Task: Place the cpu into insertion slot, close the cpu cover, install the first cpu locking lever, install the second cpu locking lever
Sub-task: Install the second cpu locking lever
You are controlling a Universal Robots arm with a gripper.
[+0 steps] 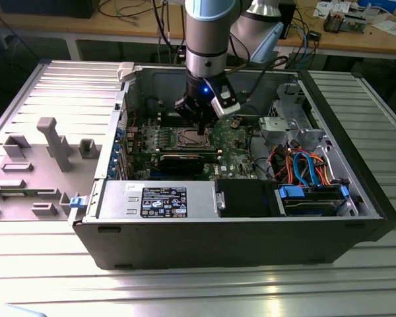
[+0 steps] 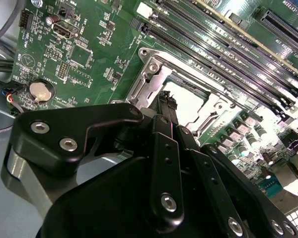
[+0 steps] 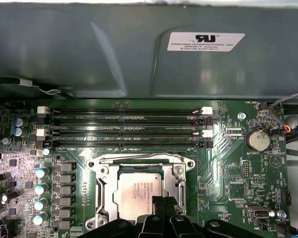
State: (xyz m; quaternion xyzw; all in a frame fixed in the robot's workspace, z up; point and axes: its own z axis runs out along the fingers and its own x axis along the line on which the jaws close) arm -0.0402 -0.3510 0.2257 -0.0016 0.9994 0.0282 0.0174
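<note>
Silver cpu point(image 3: 139, 191) lies directly beneath hand point(image 3: 160, 203).

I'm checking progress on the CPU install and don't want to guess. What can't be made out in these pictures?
- Near edge of the cpu and the insertion slot: covered by the gripper in the first wrist view.
- Locking levers' state: not clear in either wrist view.
- Whether the fingertips touch the cpu: contact hidden by the gripper body in the second wrist view.
- Socket detail in the exterior view: too small, under the arm.
</note>
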